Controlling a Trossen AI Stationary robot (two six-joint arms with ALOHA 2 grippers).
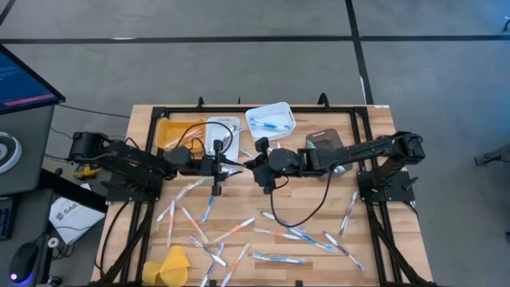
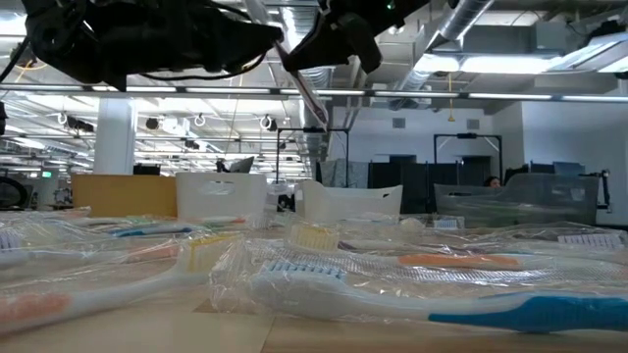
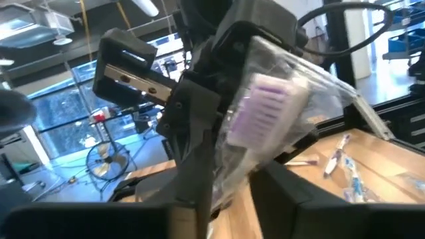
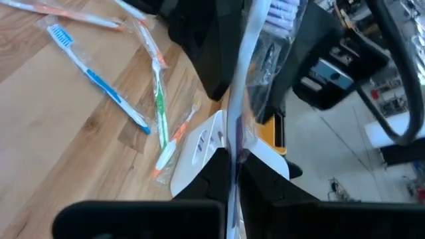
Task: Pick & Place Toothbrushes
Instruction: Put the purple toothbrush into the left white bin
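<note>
Right gripper (image 4: 234,166) is pinched tight on 1 wrapped purple toothbrush (image 4: 249,60) mid-air between both arms — its long axis slants steeply up to the left gripper (image 3: 229,179), whose fingers are narrowing around the bristle end.

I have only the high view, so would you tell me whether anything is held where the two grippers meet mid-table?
Observer: Yes. The right gripper is shut on the handle of a wrapped toothbrush, with the left gripper beside it.
Operator: What colour are the bristles?
Observer: Purple, under clear wrapping, as the left wrist view shows.
Operator: Is it off the table?
Observer: Yes. In the low view it hangs well above the loose toothbrushes.
</note>
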